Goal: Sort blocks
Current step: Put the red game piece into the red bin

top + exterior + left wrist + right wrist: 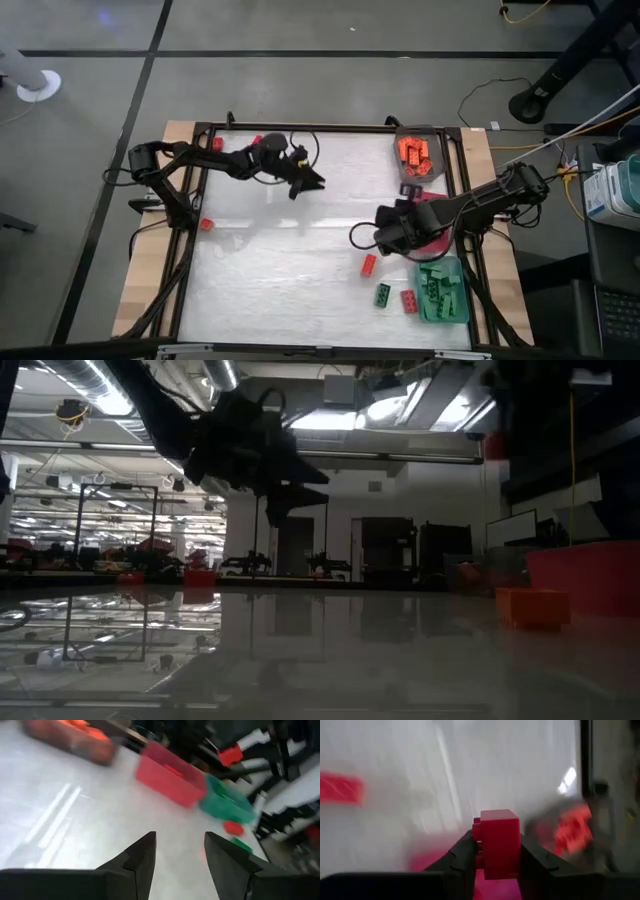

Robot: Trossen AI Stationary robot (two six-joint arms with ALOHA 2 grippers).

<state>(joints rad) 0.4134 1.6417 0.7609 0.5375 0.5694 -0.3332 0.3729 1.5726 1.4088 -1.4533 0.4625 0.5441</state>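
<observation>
Right end effector (496,851) around red block (499,840)

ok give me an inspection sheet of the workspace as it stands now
surface: pale table top in a dark frame, glare streaks.
job's things: orange blocks in the grey tray; green blocks in the teal tray; pink tray partly under the right arm; loose blocks at.
clutter: nothing seen.
end effectors: left end effector open, empty, above the table; right end effector shut on a red block.
cables: black loops at both arms; loose leads on the floor.
surroundings: grey floor, stand base, dim room beyond.
</observation>
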